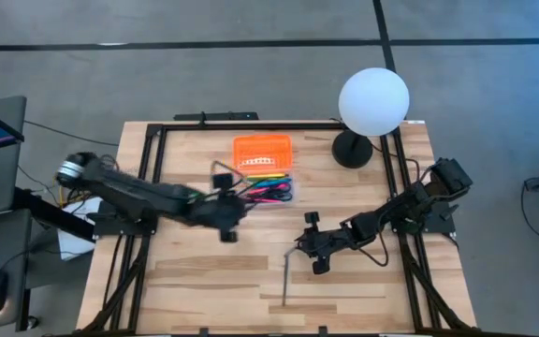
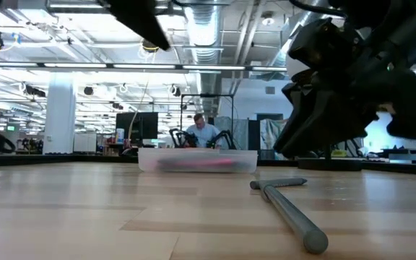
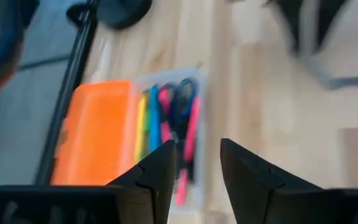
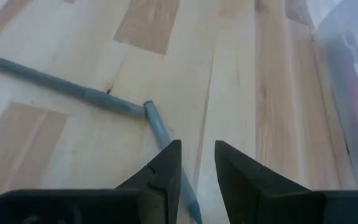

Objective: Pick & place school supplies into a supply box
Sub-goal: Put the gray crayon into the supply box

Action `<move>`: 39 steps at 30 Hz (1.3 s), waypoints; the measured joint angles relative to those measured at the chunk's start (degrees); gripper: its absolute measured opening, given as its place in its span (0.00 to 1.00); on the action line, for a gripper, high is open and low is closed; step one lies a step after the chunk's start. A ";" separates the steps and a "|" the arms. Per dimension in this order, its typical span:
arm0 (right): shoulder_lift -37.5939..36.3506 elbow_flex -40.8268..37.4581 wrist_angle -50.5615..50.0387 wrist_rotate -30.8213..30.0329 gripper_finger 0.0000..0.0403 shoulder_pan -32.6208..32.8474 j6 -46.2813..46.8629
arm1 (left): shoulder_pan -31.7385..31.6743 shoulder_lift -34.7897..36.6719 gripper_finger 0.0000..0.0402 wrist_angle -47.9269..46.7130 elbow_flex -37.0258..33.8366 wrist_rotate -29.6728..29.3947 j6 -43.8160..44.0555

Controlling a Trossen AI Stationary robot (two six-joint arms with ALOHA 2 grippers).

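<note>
Your left gripper, fingers parted and empty, hovers beside the clear plastic supply box (orange lid open) holding coloured pens. Right gripper, slightly parted, straddles a grey L-shaped rod.

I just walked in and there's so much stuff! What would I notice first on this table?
Probably the big white globe lamp at the table's far right corner, and the bright orange lid lying open beside the clear supply box full of colourful pens, near the far middle. The left pincer hangs open, empty, just by that box, while the right pincer waits over a grey L-shaped rod lying loose on the wood.
</note>
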State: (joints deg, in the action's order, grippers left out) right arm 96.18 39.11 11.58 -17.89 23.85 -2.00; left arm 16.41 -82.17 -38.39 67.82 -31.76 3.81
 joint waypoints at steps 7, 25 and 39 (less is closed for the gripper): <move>1.62 0.03 4.27 6.24 0.22 -2.08 -0.59 | 8.71 15.46 0.31 15.64 -19.83 -2.08 7.51; 2.60 0.01 8.64 14.19 0.22 -4.51 -2.22 | 28.10 21.29 0.31 59.88 -46.67 -4.56 3.16; 8.18 0.07 11.65 16.63 0.22 -5.52 -3.33 | 30.99 20.20 0.31 62.45 -46.72 -8.00 0.36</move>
State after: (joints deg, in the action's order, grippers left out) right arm 104.36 39.18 23.23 -1.26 18.33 -5.33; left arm 47.40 -61.98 24.05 21.10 -39.77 4.16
